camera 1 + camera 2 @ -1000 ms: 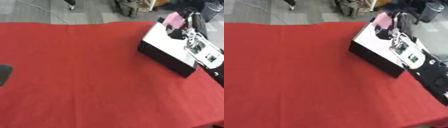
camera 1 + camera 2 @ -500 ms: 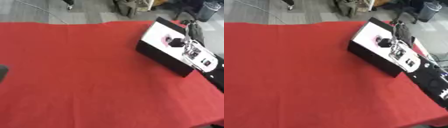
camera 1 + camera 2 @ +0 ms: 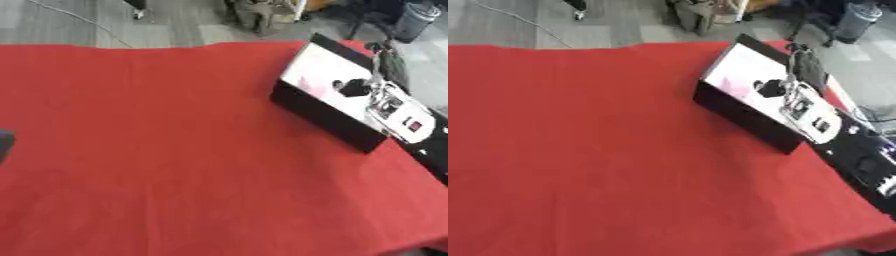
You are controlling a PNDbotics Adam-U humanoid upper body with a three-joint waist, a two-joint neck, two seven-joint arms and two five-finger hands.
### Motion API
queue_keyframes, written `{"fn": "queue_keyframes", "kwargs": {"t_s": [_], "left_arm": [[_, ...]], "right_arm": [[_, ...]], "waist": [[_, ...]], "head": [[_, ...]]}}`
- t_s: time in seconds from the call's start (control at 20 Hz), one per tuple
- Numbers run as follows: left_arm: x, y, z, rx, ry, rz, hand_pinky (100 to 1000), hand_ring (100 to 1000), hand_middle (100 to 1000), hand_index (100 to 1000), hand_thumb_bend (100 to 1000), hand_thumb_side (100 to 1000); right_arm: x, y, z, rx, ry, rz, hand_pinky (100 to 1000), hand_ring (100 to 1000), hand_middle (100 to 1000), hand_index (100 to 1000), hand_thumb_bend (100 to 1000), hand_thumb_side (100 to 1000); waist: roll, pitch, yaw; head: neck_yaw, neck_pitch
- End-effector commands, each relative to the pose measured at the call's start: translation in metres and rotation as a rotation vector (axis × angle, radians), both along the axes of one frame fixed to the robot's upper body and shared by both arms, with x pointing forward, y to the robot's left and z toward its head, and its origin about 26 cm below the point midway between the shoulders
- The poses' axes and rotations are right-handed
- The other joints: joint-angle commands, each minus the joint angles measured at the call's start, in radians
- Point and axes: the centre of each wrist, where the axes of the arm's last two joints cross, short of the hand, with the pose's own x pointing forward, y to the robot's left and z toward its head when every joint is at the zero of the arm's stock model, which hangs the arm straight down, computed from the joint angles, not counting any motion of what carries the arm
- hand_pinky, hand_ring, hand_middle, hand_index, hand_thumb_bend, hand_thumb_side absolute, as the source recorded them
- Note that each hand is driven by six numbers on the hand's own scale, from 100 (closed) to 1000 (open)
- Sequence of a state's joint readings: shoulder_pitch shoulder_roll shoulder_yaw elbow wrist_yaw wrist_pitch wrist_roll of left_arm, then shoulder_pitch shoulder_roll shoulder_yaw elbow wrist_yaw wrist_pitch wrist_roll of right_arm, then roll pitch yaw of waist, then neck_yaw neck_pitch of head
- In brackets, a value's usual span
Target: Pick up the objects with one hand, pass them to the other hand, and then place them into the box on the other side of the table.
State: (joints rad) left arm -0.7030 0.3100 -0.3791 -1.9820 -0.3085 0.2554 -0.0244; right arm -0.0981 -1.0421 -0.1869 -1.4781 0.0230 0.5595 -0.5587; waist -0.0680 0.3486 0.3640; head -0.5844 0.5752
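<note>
Right hand (image 3: 794,95) over the box (image 3: 745,107) at two o'clock, fingers unreadable; the pink thing (image 3: 306,82) inside looks light, soft.

From my seat, the robot's right hand (image 3: 791,92) over the black open-topped box (image 3: 325,116) was too blurred for me to tell whether its fingers were curled or straight, and the dark patch beside it inside the box could have been a fingertip or an object; I could not say which. A faint pinkish smear on the box's pale inner floor was unreadable. The right forearm ran off the picture's right edge. At the left edge of the left eye view only a dark grey sliver (image 3: 4,144) showed, cut off; it was gone entirely from the right eye view. The red cloth-covered desk (image 3: 605,150) ran out past the lower border.
</note>
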Motion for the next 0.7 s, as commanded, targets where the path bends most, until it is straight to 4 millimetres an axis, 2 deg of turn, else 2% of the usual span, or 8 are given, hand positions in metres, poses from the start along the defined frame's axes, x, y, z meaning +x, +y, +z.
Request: {"fn": "queue_keyframes", "kwargs": {"t_s": [0.05, 0.3, 0.45, 0.5, 0.55, 0.6, 0.7], "left_arm": [[-0.003, 0.003, 0.006, 0.001, -0.026, 0.005, 753, 701, 663, 667, 531, 512], [-0.003, 0.003, 0.005, 0.002, -0.023, 0.007, 753, 700, 663, 667, 532, 509], [-0.003, 0.004, 0.004, 0.001, -0.019, 0.014, 752, 699, 663, 667, 531, 509], [-0.003, 0.005, 0.003, -0.001, -0.016, 0.019, 752, 699, 662, 666, 531, 509], [-0.002, 0.006, 0.003, -0.002, -0.014, 0.024, 752, 698, 662, 666, 530, 509], [-0.002, 0.007, 0.002, -0.005, -0.012, 0.030, 752, 698, 662, 666, 530, 508], [-0.001, 0.010, 0.002, -0.010, -0.011, 0.041, 752, 698, 663, 666, 529, 507]], "right_arm": [[-0.001, -0.001, 0.022, -0.192, -0.069, -0.466, 873, 850, 857, 868, 533, 100], [-0.001, 0.002, 0.028, -0.199, -0.085, -0.456, 849, 829, 853, 862, 517, 100], [-0.002, 0.014, 0.042, -0.198, -0.141, -0.420, 780, 762, 845, 840, 491, 100], [-0.003, 0.026, 0.056, -0.189, -0.198, -0.381, 762, 741, 842, 822, 343, 100], [-0.007, 0.041, 0.071, -0.184, -0.261, -0.332, 747, 722, 847, 804, 131, 134], [-0.014, 0.060, 0.086, -0.178, -0.330, -0.267, 732, 701, 851, 791, 100, 221], [-0.029, 0.092, 0.108, -0.156, -0.436, -0.149, 715, 674, 851, 773, 100, 375]], "waist": [[0.002, -0.026, -0.004], [0.001, -0.031, -0.006], [0.001, -0.035, -0.010], [0.002, -0.036, -0.013], [0.003, -0.038, -0.016], [0.004, -0.039, -0.018], [0.005, -0.043, -0.022]], "head": [[-0.005, 0.006], [-0.001, 0.009], [0.008, 0.013], [0.016, 0.015], [0.024, 0.018], [0.034, 0.021], [0.050, 0.026]]}}
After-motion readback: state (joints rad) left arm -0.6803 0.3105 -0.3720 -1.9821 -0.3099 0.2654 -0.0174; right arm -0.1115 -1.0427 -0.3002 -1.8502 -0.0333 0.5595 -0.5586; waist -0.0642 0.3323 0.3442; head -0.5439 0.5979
